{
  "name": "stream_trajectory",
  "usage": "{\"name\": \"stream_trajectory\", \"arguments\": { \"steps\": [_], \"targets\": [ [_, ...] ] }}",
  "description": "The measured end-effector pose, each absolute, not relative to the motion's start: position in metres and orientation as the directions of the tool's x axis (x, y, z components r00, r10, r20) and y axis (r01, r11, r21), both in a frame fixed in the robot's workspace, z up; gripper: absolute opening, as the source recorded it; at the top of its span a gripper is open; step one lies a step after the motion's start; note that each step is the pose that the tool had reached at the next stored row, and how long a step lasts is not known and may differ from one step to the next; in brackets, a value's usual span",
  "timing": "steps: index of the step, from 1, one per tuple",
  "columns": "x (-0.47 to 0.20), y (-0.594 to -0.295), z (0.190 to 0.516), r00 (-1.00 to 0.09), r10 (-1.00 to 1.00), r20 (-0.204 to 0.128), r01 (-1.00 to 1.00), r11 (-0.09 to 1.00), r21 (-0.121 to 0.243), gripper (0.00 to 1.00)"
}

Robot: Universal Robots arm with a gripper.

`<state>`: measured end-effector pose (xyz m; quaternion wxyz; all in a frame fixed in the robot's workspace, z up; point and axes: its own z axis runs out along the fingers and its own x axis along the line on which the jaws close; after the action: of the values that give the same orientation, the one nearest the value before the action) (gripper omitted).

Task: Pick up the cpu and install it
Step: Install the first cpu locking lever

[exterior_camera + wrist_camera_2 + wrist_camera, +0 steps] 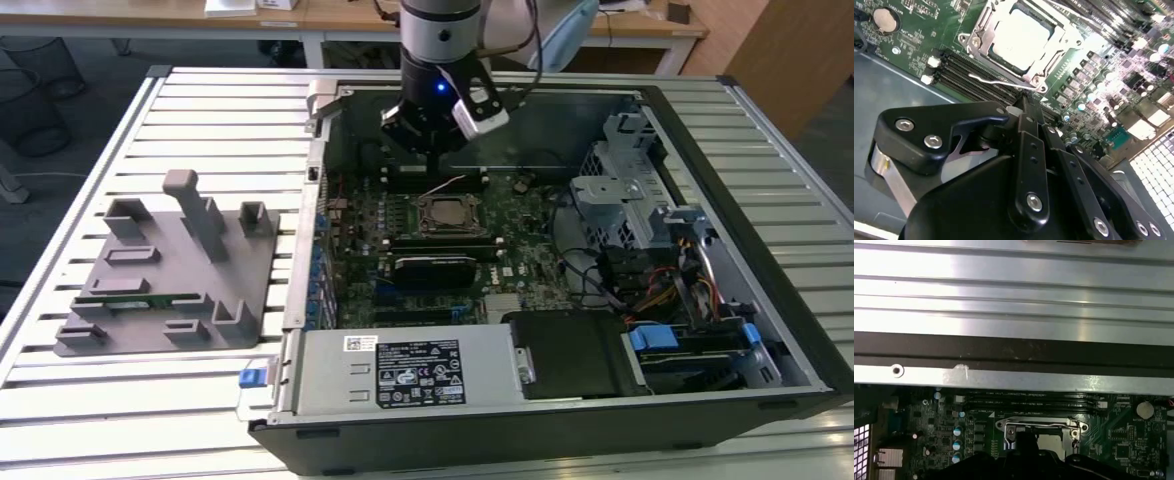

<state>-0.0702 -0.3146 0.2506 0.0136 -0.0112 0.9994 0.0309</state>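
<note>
The exterior view looks down from above; only the second wrist view closely faces the socket [1021, 40] it also sees.

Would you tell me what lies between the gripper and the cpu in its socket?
In the second wrist view, black memory slots and a thin silver lever wire lie between the gripper and the cpu.

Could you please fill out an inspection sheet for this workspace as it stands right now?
Surface: slatted metal table carrying an open computer case.
Job's things: cpu lies in the socket frame on the motherboard.
Clutter: grey fixture block on the exterior view's left.
Grippers: gripper hangs over the motherboard, above the socket.
Cables: coloured wire bundle in the case on the exterior view's right.
Surroundings: wooden desks behind.
</note>
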Motion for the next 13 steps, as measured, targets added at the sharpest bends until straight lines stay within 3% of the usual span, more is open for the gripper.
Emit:
{"name": "stream_trajectory", "arguments": {
  "steps": [5,13],
  "targets": [
    [-0.07,-0.317,0.246,-0.999,-0.021,-0.029,-0.023,0.996,0.082,0.11],
    [-0.055,-0.315,0.239,-0.999,-0.021,-0.028,-0.023,0.996,0.081,0.11]
  ]
}}
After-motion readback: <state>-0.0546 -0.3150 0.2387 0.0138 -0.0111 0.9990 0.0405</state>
